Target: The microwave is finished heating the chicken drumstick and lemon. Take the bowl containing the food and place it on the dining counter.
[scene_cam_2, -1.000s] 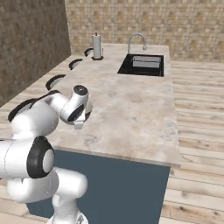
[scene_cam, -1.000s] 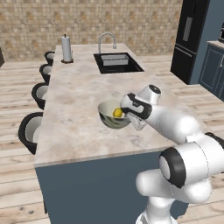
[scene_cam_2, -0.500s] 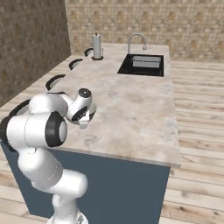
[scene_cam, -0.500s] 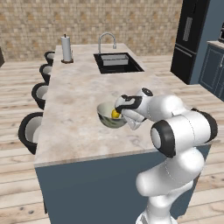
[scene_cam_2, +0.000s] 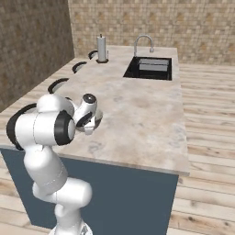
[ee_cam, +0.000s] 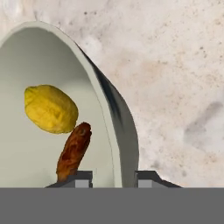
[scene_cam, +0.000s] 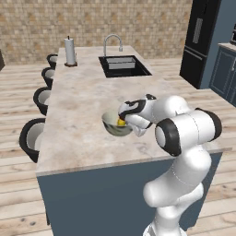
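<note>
The cream bowl (scene_cam: 112, 125) sits on the beige marbled dining counter (scene_cam: 83, 101) close to its front edge. Inside it lie the yellow lemon (ee_cam: 50, 108) and the reddish-brown chicken drumstick (ee_cam: 73, 151). My gripper (ee_cam: 113, 178) straddles the bowl's rim (ee_cam: 119, 122), one fingertip inside and one outside, shut on the wall. In the left base view the gripper (scene_cam: 126, 120) is at the bowl's right side, with the lemon (scene_cam: 121, 122) showing beside it. From the right base view my forearm hides most of the bowl. The microwave is out of view.
A black sink (scene_cam: 122, 66) with a faucet (scene_cam: 113, 41) is set into the far end of the counter, and a paper towel roll (scene_cam: 69, 50) stands at the far left corner. Stools (scene_cam: 34, 136) line the left side. A dark fridge (scene_cam: 200, 41) stands far right.
My elbow has swung in and up away from the cameras. The bowl and the hand stay at the same spot on the counter.
</note>
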Robot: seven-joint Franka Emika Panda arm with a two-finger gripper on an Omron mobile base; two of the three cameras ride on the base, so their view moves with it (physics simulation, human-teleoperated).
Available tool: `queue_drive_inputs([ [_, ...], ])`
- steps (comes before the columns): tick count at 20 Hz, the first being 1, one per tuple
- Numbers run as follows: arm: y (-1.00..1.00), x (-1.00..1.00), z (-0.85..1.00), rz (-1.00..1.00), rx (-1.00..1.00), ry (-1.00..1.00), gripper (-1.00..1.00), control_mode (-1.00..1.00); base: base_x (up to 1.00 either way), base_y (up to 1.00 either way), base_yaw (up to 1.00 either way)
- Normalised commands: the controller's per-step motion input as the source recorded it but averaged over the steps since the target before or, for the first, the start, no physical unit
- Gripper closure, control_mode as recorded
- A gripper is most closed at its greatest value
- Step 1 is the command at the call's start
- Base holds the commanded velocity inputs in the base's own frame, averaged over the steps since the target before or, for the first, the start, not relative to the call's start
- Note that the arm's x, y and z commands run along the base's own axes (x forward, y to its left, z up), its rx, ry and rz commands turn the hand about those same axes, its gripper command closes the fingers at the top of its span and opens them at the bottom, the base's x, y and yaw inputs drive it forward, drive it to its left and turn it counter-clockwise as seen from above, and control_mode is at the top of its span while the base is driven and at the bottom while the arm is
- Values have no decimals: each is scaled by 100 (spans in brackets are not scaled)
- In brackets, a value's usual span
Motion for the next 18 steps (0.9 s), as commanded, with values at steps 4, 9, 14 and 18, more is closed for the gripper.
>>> queue_drive_inputs([
  [4,0,-19,34,-2,0,0,-100,-100,0,0,0],
  [9,0,-90,100,0,0,-9,-100,-100,0,0,0],
  [14,0,-100,100,0,0,-15,-100,-100,0,0,0],
  [18,0,-100,97,1,-4,-18,-100,-100,0,0,0],
])
